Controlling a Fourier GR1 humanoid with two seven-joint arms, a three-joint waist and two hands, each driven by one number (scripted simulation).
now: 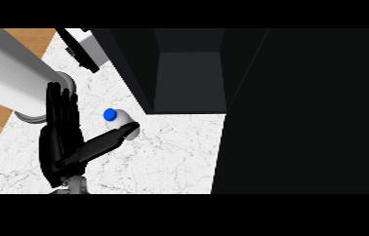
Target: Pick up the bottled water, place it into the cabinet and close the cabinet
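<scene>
Head view, steep look down on a white marbled worktop (166,152). The bottled water (115,118) stands upright on the worktop, seen from above: blue cap, pale clear body below it. It sits just outside the dark cabinet (189,79), off the cabinet's left front corner, not inside. The cabinet is open toward the viewer; its grey inner floor and dark side walls show, nothing visible on that floor. To the right of the cabinet opening a large black panel fills the view down to the lower edge; cannot tell whether it is the cabinet's door or another surface. Left hand (61,142) is beside the bottle, on the side away from the cabinet: fingers straight and pointing up the view, thumb stretched out toward the bottle with its tip at the bottle's lower side, touching or nearly so. Nothing is curled round the bottle; the hand is released, holding nothing. A grey cylinder lies farther from the cabinet than the hand, crossing the upper-left of the view. Behind it a white object with black trim sits by the cabinet's far left corner, and a strip of wood-coloured surface borders the worktop beyond. Right hand does not show.
</scene>
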